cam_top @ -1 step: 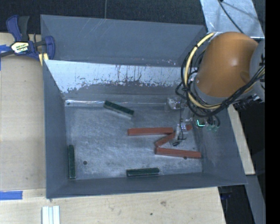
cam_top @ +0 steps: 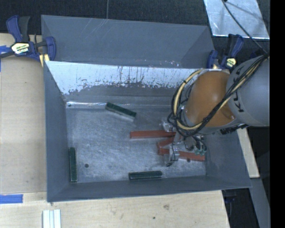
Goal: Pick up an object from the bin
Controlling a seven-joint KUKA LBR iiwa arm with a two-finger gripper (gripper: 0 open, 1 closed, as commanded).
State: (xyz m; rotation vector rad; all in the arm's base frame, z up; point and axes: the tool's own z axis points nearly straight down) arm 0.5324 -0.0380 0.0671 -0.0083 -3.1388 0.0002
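My gripper (cam_top: 173, 155) is low in the right part of the bin, right over a short red-brown bar (cam_top: 162, 148) that lies partly hidden under it. A longer red-brown bar (cam_top: 149, 134) lies just to its upper left, pointing left across the floor. The end of another red-brown piece (cam_top: 196, 158) sticks out to the gripper's right. A dark green bar (cam_top: 145, 175) lies along the near wall, just below and left of the gripper.
Another dark green bar (cam_top: 121, 110) lies near the back wall at the middle. A third one (cam_top: 72, 164) stands lengthwise along the left wall. The orange cover and cables on the wrist hide the bin's right side.
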